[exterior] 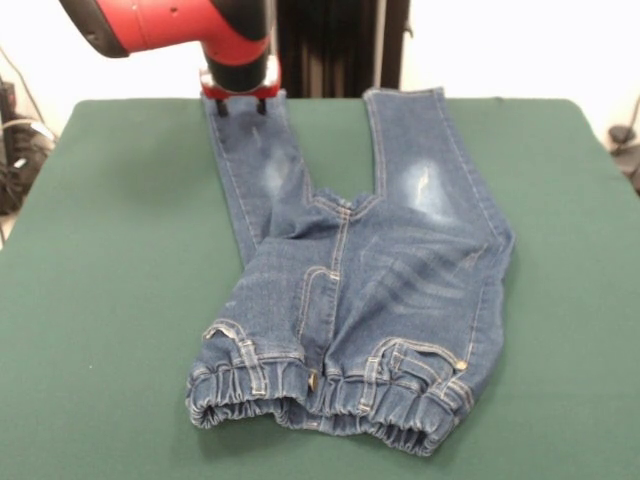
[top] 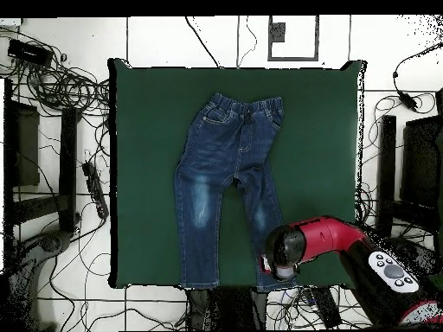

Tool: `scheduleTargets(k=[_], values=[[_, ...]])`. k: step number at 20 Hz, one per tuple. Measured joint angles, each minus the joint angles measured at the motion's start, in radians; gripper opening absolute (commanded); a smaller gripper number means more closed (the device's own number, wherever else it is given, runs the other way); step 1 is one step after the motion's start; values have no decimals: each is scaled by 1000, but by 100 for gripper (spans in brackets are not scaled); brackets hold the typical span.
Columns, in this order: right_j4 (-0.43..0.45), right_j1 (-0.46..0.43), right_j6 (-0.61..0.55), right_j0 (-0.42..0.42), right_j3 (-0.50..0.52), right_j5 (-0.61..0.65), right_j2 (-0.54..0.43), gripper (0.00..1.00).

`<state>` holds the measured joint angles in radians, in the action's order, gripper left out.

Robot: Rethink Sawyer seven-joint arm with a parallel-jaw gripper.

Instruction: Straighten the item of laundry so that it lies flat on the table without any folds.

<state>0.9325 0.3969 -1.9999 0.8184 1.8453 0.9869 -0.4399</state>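
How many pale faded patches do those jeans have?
2. One sits on each thigh of the jeans: one patch on the picture-right leg, the other on the leg below the claw.

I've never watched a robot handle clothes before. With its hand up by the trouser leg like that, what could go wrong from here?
Two things, I'd guess. The hand sits over the cuff of one leg of the jeans, close to the table edge, so a pull that way might drag the leg off the edge. Also, the hip above that leg is creased and folded over in the front view; tugging only the cuff may slide the whole garment without flattening it.
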Motion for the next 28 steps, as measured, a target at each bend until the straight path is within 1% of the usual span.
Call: scheduleTargets(k=[4, 5, 28], values=[[-2, 0, 0, 4, 0, 0, 0, 100], [-2, 0, 0, 7, 0, 0, 0, 0], [-4, 5, 0, 11, 0, 0, 0, 0]])
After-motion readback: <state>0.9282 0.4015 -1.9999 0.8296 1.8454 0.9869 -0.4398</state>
